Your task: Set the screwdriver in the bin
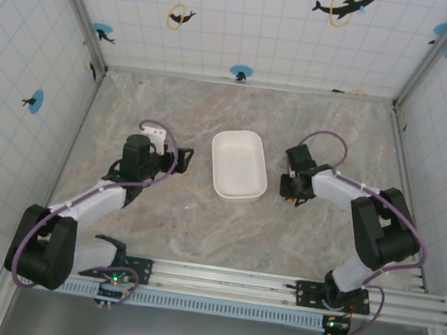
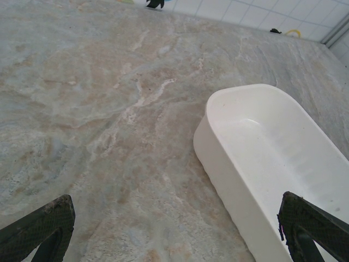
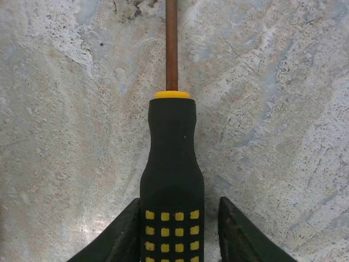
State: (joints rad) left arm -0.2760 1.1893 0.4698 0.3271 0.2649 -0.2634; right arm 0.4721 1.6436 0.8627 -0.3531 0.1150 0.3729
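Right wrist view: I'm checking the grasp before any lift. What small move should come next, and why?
Probably close the right gripper on the screwdriver: its handle sits between the fingers, but a gap shows beside one finger, and the bin holds nothing yet.

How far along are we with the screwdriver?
Done: the right tool straddles the handle of the screwdriver. In hand: the grasp, with a gap showing beside one finger. Left: lifting it and placing it in the white bin, which sits empty beside that tool.
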